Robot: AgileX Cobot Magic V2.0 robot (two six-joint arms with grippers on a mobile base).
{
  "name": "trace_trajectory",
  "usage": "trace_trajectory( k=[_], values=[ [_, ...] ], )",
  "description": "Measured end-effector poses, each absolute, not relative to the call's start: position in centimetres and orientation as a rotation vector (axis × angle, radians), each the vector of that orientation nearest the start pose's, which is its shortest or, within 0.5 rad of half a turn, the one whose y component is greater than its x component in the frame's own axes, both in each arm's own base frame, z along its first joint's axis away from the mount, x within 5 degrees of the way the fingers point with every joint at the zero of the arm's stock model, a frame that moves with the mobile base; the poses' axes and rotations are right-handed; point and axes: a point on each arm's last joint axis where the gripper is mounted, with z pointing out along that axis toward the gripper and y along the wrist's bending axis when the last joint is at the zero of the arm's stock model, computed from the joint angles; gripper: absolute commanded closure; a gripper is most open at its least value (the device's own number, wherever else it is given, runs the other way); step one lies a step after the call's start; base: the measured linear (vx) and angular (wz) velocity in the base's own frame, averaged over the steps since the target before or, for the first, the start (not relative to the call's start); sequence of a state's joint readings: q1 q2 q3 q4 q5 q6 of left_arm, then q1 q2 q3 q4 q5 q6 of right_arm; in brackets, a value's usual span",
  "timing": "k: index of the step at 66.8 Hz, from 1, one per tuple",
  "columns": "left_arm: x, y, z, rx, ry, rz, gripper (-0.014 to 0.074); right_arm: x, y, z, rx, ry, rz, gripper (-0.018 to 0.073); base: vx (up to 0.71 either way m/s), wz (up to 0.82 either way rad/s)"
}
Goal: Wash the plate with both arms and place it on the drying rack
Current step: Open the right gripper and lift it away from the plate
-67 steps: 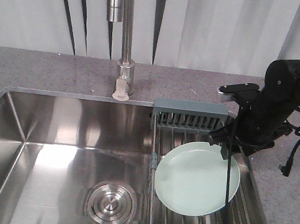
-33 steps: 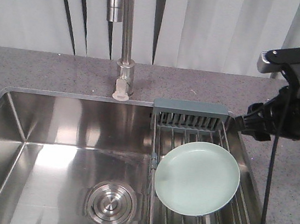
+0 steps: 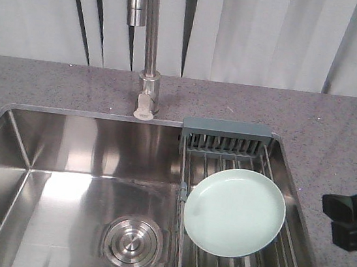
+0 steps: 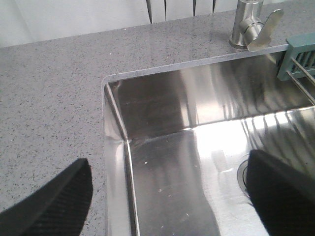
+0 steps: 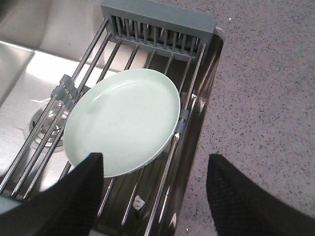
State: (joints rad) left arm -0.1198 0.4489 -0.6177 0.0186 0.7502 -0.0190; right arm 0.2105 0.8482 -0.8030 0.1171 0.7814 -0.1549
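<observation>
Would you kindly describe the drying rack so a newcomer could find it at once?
Start at the steel sink under the tall faucet. Across its right end sits the drying rack, holding a mint-green plate. Unlike the smooth basin, it is parallel steel wires between grey-blue plastic ends.

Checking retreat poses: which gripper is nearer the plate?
Right. The right gripper hangs open to the right of the plate; the left gripper is open over the sink's far corner.

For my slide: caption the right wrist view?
Open right gripper to the right of mint plate lying on the drying rack.
</observation>
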Motion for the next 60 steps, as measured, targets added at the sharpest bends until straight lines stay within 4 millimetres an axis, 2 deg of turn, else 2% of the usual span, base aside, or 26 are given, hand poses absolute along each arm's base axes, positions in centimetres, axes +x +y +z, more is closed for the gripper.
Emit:
trace_trajectory(
  k=[12,19,60],
  values=[
    [7.9,-0.8,32.2,0.110,2.063,-0.064,0.0011,13.0,3.5,32.8,-0.359,2.229,0.167,0.0122,0.00,0.00],
    [7.9,-0.8,32.2,0.110,2.063,-0.064,0.0011,12.3,3.4,32.7,-0.356,2.206,0.168,0.0122,0.00,0.00],
    [8.0,-0.8,32.3,0.110,2.045,-0.065,0.0011,12.1,3.3,32.8,-0.354,2.194,0.168,0.0122,0.00,0.00]
  ],
)
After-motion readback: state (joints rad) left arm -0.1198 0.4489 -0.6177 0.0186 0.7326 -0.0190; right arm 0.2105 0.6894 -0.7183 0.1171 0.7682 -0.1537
